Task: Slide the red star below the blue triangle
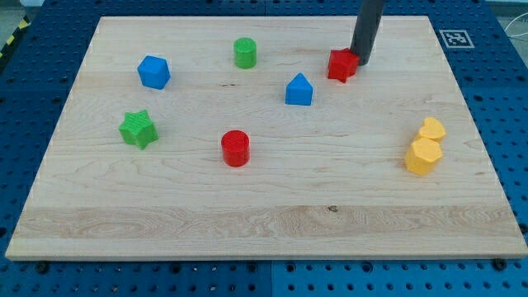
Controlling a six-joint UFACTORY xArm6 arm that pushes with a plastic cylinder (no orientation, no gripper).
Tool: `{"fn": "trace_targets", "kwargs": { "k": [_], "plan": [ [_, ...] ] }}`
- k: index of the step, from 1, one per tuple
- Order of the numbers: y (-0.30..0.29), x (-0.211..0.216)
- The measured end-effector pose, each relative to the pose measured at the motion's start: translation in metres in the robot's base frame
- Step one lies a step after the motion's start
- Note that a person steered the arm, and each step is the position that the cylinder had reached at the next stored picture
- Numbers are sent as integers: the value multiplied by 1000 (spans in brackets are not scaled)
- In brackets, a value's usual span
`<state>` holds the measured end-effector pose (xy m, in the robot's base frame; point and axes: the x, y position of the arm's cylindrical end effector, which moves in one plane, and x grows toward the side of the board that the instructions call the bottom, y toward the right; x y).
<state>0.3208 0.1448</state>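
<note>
The red star (341,65) lies near the view's top, right of centre. The blue triangle (299,90) sits just below and to the left of it, a small gap apart. My tip (360,60) touches the red star's right side, on the side away from the blue triangle. The dark rod rises from there out of the view's top.
A green cylinder (245,53) and a blue cube lie at the upper left. A green star (138,129) is at the left, a red cylinder (235,148) at centre. Two yellow blocks (425,148) touch at the right. The wooden board (264,223) ends all round.
</note>
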Motion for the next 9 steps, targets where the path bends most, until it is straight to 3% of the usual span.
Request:
{"fn": "trace_targets", "kwargs": {
  "k": [3, 4, 7, 9],
  "plan": [
    [-21, -48],
    [-28, -25],
    [-19, 118],
    [-8, 121]
  ]
}}
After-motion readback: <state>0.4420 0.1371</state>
